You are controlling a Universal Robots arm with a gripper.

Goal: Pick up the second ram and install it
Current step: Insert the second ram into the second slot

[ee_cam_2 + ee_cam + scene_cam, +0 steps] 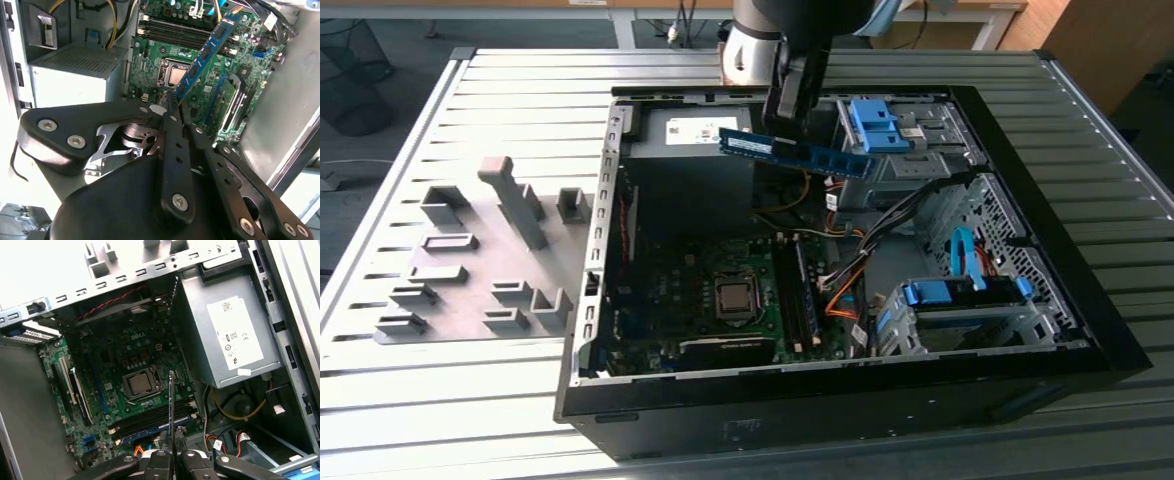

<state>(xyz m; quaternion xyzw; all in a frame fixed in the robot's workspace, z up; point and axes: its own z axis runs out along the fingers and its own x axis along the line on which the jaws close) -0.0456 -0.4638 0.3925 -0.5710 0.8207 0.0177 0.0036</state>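
One blue-green ram stick (795,153) pinched near its middle in gripper (783,118), fingers closed on it. Held level over open computer case (1067,300), above motherboard (707,290).

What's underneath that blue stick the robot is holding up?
Under the second ram, shut in the gripper, lies the open case's motherboard with its bare processor and long memory slots. The gripper's fingers cover the stick's middle.

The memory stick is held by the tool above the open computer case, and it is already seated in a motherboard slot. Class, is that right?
Not quite. The memory stick is held by the tool above the open computer case, but it is not seated: the exterior view shows it in the air above the power supply, clear of the motherboard.
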